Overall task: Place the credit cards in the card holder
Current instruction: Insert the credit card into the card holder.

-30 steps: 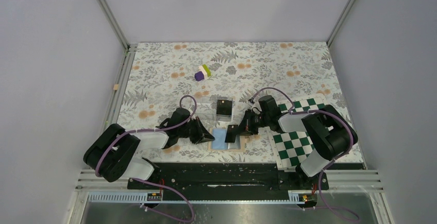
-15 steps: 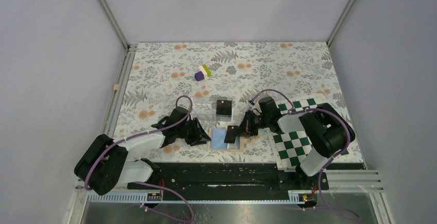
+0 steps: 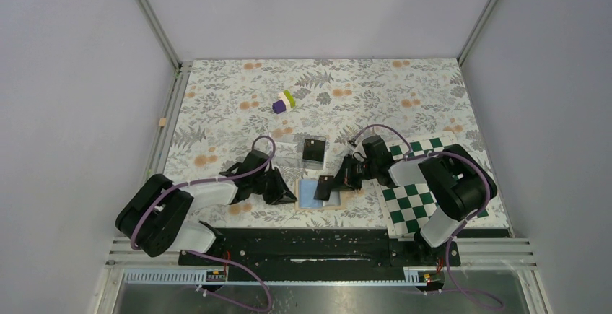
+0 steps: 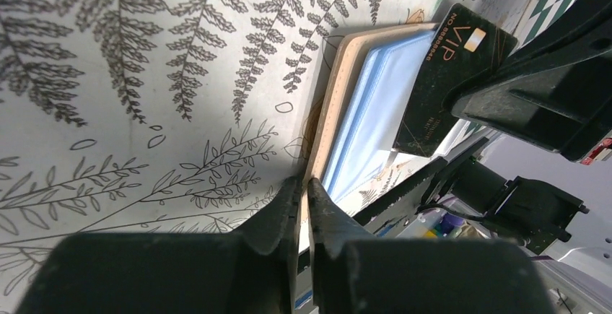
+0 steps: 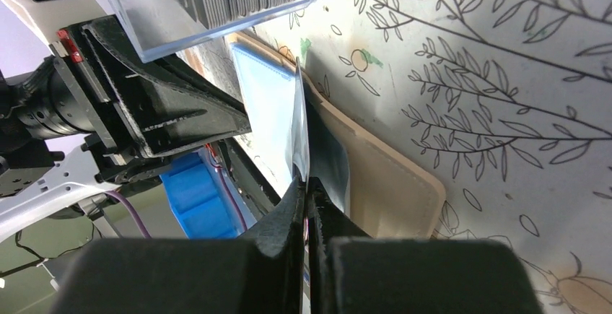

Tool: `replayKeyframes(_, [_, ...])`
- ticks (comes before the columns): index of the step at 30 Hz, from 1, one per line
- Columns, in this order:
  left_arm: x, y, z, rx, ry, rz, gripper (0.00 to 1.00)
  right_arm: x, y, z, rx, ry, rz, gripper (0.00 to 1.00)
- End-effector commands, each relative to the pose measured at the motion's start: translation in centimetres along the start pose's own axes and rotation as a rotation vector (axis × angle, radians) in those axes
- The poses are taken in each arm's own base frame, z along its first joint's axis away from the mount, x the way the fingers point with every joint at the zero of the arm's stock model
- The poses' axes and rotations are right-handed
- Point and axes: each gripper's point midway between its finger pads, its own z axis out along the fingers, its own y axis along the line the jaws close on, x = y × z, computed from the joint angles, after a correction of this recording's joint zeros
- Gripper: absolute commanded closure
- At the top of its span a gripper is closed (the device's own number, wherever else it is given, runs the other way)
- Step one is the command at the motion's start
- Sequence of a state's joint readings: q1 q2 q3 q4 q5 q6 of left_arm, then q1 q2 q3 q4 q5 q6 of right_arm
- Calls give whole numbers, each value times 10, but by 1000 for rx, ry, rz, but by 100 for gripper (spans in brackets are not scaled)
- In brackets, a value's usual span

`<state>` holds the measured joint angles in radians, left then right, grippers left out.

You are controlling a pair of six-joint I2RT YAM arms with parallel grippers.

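The card holder (image 3: 309, 194) lies open, blue side up, between the two end effectors and close to the near edge of the surface (image 3: 238, 97). A clear case (image 3: 292, 152) sits just beyond both of them, and bare surface stretches past it. The left arm reaches low and flat, with the left end effector (image 4: 302, 198) clenched on the card holder's tan rim. The right arm folds inward. The right end effector (image 5: 307, 188) pinches a credit card (image 4: 447, 76) held on edge and tilted over the blue lining. The card's long axis runs front to back, across the line between the two end effectors. A checkerboard (image 3: 410, 206) lies behind the right wrist.

The card holder (image 4: 345, 76) is matt, the credit card (image 4: 446, 76) glossy plastic.
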<state>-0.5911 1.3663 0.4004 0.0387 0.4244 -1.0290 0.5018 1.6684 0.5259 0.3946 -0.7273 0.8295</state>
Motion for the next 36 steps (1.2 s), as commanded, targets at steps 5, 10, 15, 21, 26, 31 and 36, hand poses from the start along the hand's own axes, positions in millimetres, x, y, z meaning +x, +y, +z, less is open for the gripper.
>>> replayKeyframes(5, [8,2,4,5,12,-3,97,0,-1,1,-13,-9,5,100])
replayKeyframes(10, [9,6,6,-9,14,-6,98,11,-7,-1,-5,28,31,100])
replayKeyframes(15, [9,6,7,-12,17,-3,99,20,-10,-2,-3,65,52,100])
replayKeyframes(21, [9,5,7,-11,19,3,99,30,-16,-7,42,93,66,100])
replayKeyframes(26, [10,4,8,-15,25,15,100,36,-22,-6,65,128,83,100])
replayKeyframes(31, [11,2,9,-17,32,20,100,37,-20,-2,69,164,62,100])
replayKeyframes(36, [11,2,10,-18,39,20,100,34,-10,1,61,188,18,100])
